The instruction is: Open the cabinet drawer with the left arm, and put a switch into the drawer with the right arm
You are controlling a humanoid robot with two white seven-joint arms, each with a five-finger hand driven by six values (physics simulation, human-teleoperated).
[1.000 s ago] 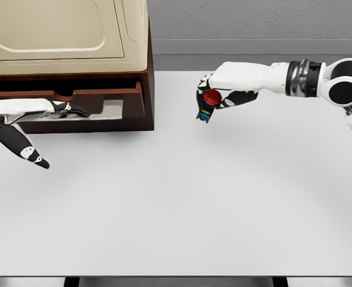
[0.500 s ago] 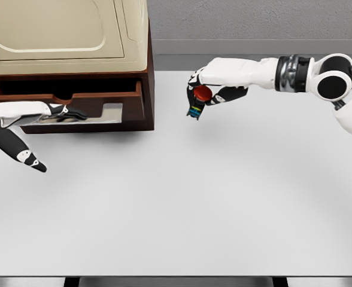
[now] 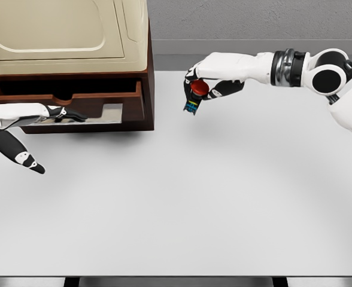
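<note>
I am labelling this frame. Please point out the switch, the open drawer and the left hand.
switch (image 3: pixel 196 91): head view, on its red button.
drawer (image 3: pixel 98 101): head view, on its brown front panel.
left hand (image 3: pixel 59 112): head view, on the hand at the drawer front.

Dark wooden cabinet (image 3: pixel 141 84), glossy red plastic-looking switch (image 3: pixel 196 94), matt white table (image 3: pixel 182 197).

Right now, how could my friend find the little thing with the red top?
Start at the dark brown wooden cabinet at the white table's far left. Look right to the right hand above the table. It grips the small switch: a round red button over a dark body with blue and yellow bits, the only colourful thing there.
</note>
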